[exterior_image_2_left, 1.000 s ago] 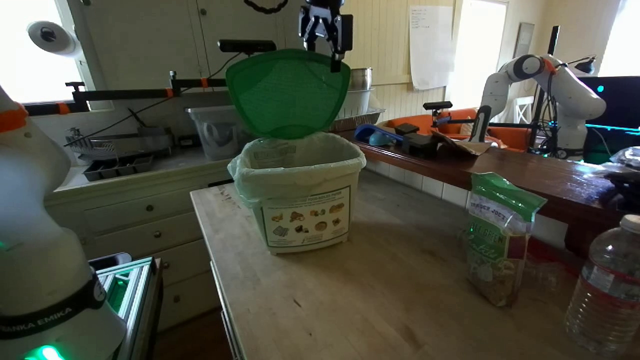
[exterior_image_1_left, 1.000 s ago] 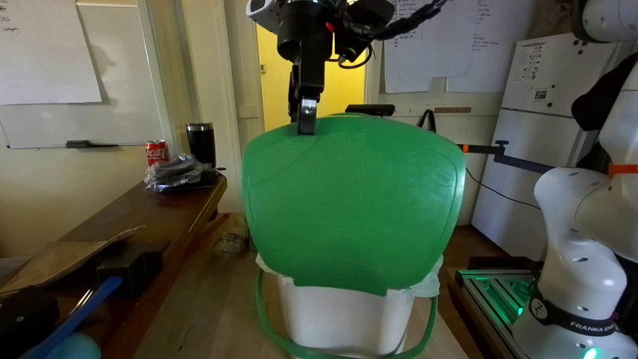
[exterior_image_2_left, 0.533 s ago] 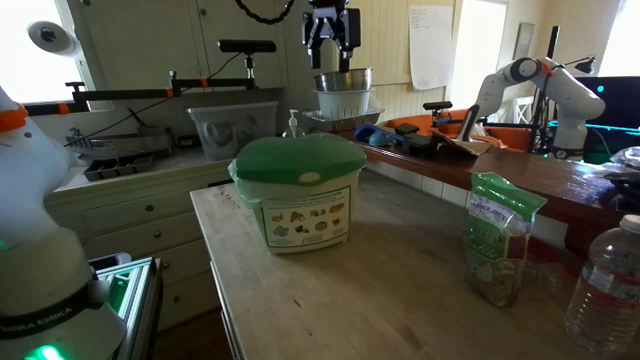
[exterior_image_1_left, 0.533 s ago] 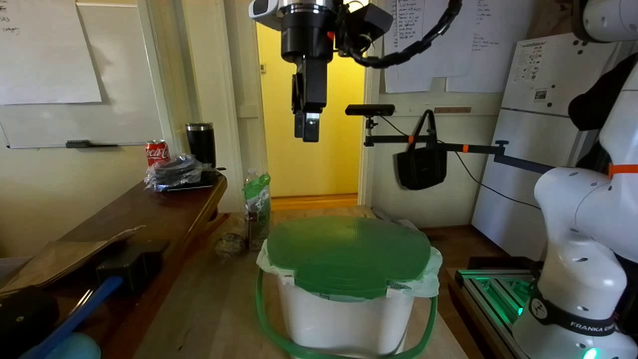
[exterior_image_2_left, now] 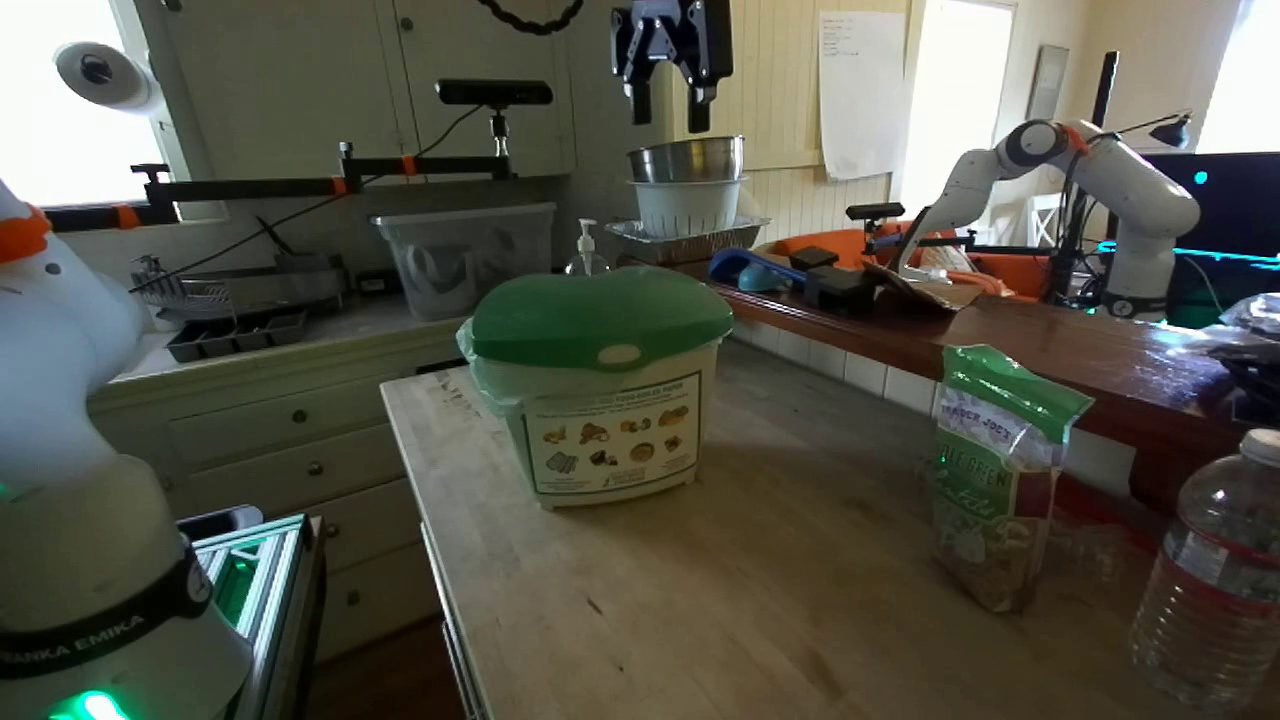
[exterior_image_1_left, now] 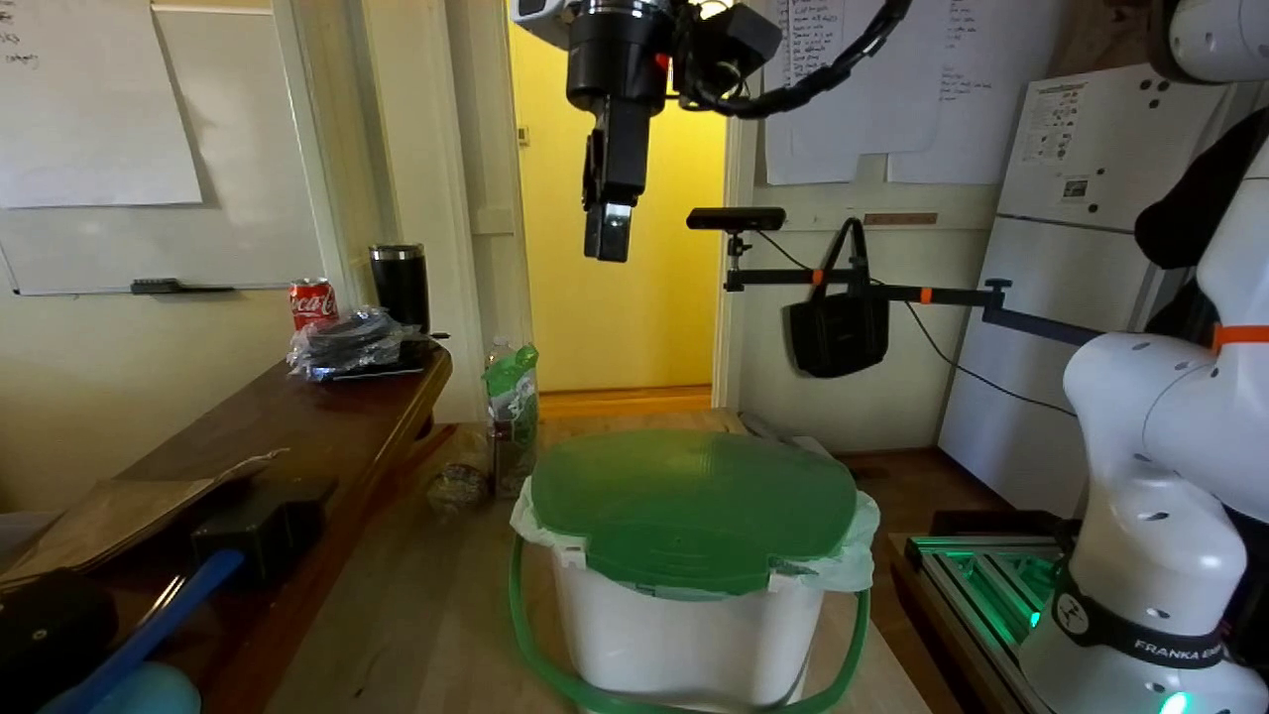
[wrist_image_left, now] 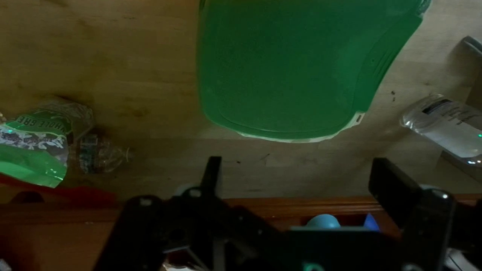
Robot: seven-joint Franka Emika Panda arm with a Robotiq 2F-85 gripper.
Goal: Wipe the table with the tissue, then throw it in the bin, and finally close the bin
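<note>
Between the spread fingers (wrist_image_left: pixel 212 173) of the claw (exterior_image_2_left: pixel 669 114) we see open air, and below them a free strip of tabletop (wrist_image_left: pixel 301 169), flanked by the bin (exterior_image_2_left: pixel 610 440) and a raised wooden counter (exterior_image_2_left: pixel 1060 345). Well below the claw, after more open air, the bin's lowered lid (wrist_image_left: pixel 293 71) bars our way down. Outside one finger we meet a green bag (wrist_image_left: pixel 34 156) and a clear plastic piece (wrist_image_left: pixel 103 154); outside the opposite finger, a clear bottle (wrist_image_left: pixel 448 124).
</note>
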